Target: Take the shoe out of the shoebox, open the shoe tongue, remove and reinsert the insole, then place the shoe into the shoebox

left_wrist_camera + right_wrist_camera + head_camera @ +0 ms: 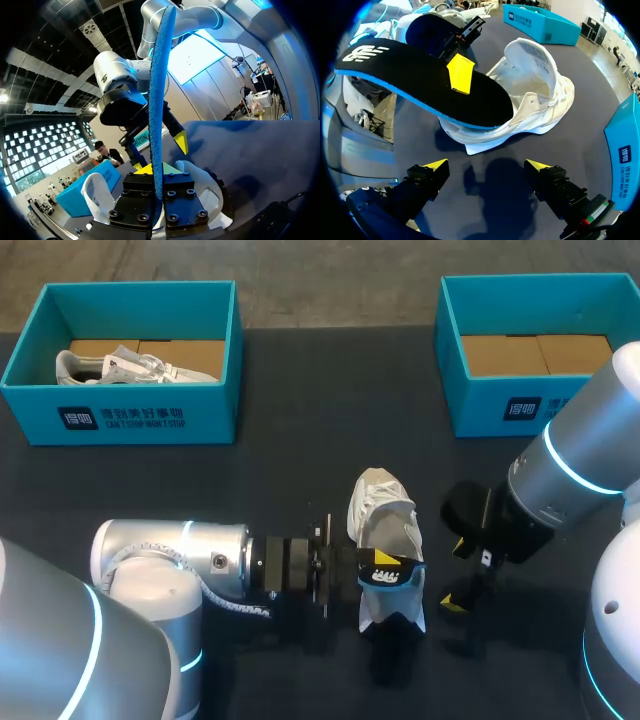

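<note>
A white shoe (385, 512) lies on the dark table, its opening (532, 55) spread wide. Just above its heel end, my left gripper (358, 570) is shut on the black insole (392, 573) with a blue underside. In the left wrist view the insole (156, 100) stands edge-on between the yellow tips (157, 169), and the shoe (97, 192) shows below. My right gripper (458, 575) is open to the right of the shoe, with nothing between its fingers. From the right wrist its tips (486, 167) face the shoe (540, 100) and the insole (420, 85), which the left gripper (460, 75) pinches.
A teal shoebox (540, 400) at the back right shows only its cardboard floor. Another teal box (130, 415) at the back left holds a second white shoe (120, 365). Bare dark table lies between the boxes and the arms.
</note>
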### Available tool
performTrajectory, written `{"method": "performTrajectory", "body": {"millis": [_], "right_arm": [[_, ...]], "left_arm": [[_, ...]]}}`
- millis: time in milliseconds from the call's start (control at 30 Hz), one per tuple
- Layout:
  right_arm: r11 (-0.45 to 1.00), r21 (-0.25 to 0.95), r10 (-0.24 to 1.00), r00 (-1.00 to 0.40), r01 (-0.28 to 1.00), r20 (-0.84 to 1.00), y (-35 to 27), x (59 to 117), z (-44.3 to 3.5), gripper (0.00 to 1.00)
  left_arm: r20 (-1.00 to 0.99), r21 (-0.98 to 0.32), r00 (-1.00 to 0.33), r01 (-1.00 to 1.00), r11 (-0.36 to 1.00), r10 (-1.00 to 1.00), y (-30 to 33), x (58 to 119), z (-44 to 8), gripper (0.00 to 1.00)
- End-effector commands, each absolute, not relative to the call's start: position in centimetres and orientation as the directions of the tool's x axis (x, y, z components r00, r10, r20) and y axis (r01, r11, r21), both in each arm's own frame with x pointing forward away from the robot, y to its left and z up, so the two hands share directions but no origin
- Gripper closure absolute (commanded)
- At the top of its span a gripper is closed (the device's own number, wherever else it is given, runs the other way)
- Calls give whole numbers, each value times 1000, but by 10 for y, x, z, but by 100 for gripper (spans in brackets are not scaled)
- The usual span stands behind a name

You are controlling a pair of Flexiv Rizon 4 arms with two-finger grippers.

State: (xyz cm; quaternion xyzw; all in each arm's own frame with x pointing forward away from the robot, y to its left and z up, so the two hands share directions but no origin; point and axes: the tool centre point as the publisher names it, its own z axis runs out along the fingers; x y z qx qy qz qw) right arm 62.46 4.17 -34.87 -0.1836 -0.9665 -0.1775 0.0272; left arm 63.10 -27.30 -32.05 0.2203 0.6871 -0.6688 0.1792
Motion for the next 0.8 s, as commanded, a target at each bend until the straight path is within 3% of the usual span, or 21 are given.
{"method": "performTrajectory", "body": {"millis": [33,800], "right_arm": [[870,332,347,-931,365,115,42,624,-349,0],[870,332,347,-931,365,115,42,624,-349,0]], "left_arm": [[-544,-838,-836,546,16,68,-277,633,-323,100],[-537,-838,-842,540,75,58,-278,649,-336,100]]}}
